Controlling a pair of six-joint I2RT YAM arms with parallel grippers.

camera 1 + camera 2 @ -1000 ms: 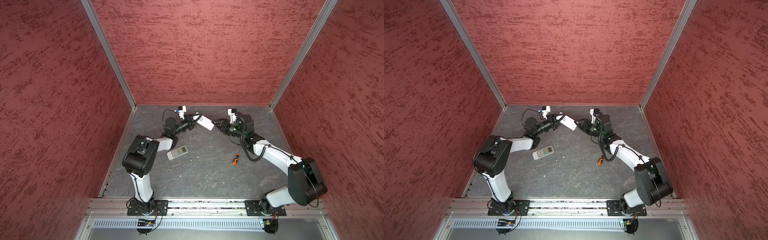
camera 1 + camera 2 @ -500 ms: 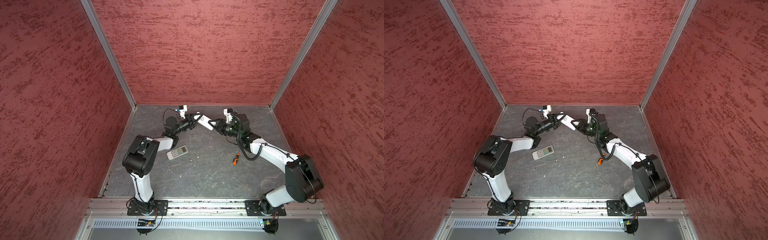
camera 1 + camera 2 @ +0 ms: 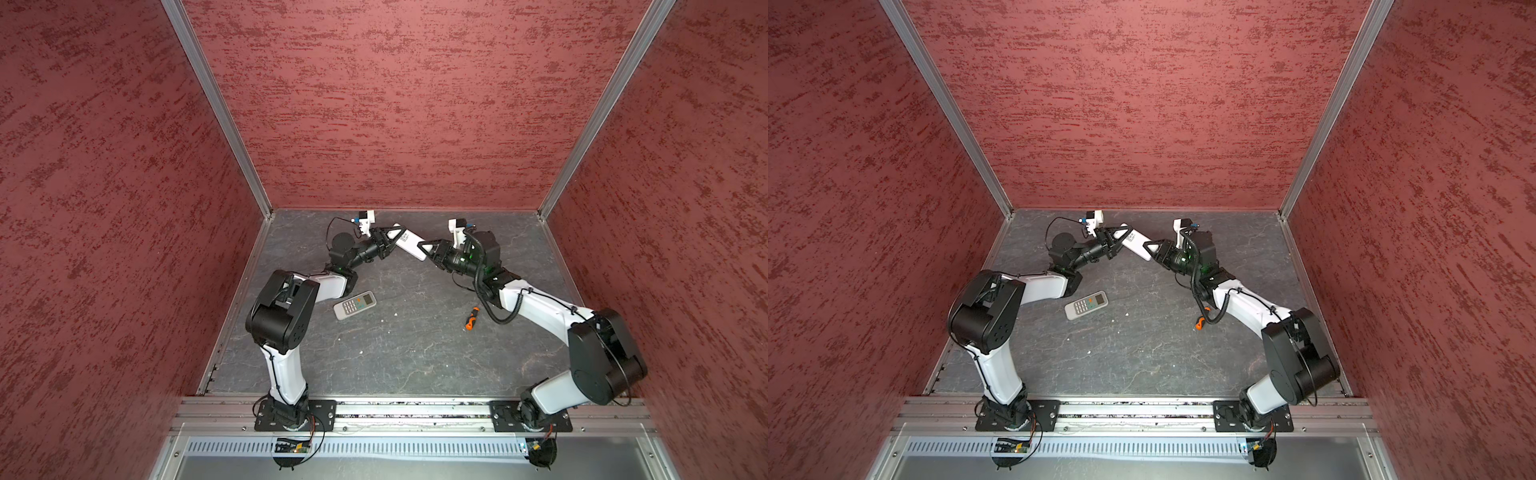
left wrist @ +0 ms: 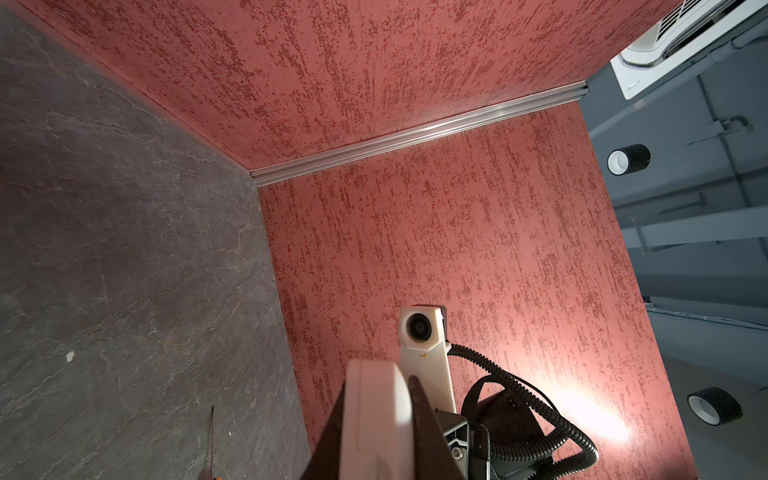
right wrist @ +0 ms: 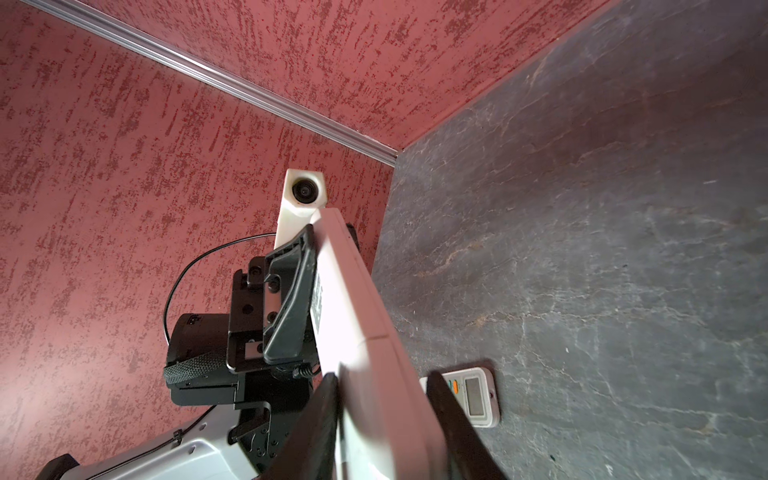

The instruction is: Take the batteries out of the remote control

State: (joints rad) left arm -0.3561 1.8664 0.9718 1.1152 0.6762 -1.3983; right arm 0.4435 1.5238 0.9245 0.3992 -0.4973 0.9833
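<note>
Red textured walls [image 3: 395,104] close in a dark slate tabletop [image 3: 415,353]. Both arms reach toward the far middle and meet there. The left claw [image 3: 392,240] is clamped tight on the far end of a white remote control [image 3: 409,242], which is held tilted off the tabletop. The right claw [image 3: 424,251] is at the remote control's nearer end. In the right wrist view its fingers [image 5: 328,399] sit narrowly apart on either side of the remote control. Whether they are pressing on it cannot be told. The batteries cannot be seen in any view. A second remote [image 3: 354,305] lies buttons-up on the tabletop, nearer and to the left, beside the left arm. An orange-and-black screwdriver [image 3: 471,318] lies to the right, close to the right arm.
</note>
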